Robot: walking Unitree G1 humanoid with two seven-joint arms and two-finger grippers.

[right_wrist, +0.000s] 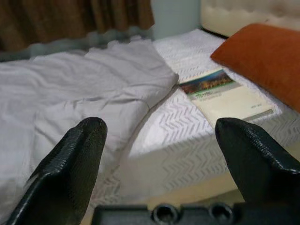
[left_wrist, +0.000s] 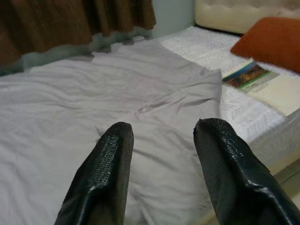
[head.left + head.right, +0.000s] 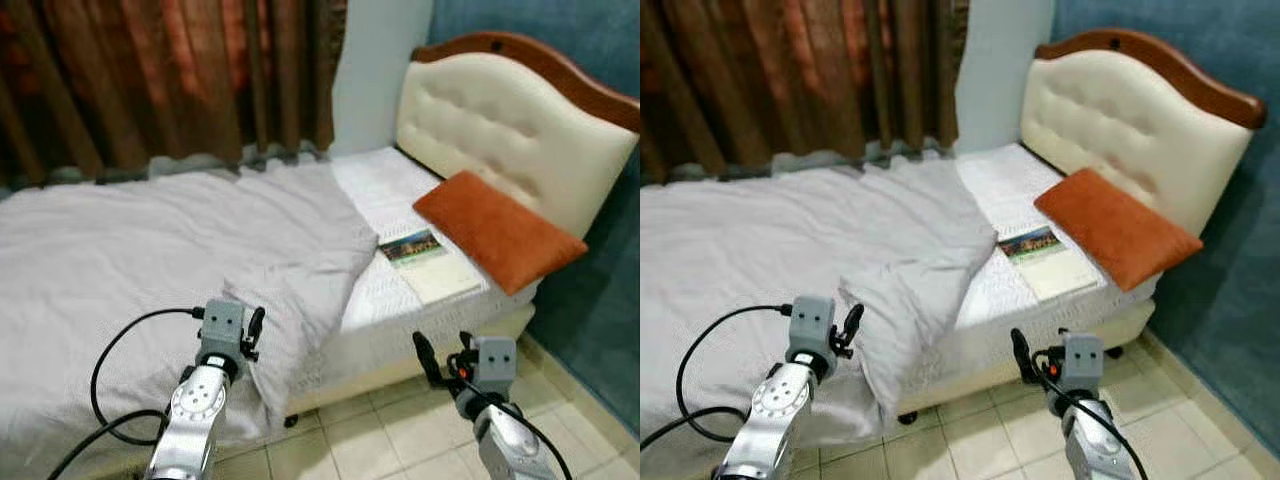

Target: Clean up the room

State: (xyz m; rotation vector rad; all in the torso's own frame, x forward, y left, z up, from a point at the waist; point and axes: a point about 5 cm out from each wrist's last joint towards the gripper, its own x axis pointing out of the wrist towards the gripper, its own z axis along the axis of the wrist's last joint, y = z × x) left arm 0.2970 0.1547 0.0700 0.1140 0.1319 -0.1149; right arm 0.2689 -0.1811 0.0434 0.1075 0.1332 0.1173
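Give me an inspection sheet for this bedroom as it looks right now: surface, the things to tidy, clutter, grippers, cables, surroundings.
Surface: bed with bare white patterned mattress showing at the head end.
Job's things: grey blanket spread over most of the bed, rumpled, one corner folded and hanging over the near edge; orange pillow leaning at the cream headboard.
Clutter: book flat on the mattress beside the pillow.
Grippers: left gripper over the blanket, jaws open, empty; right gripper before the bed edge, jaws open, empty.
Cables: black cable looping by the left arm.
Surroundings: brown curtain, blue wall, tiled floor.
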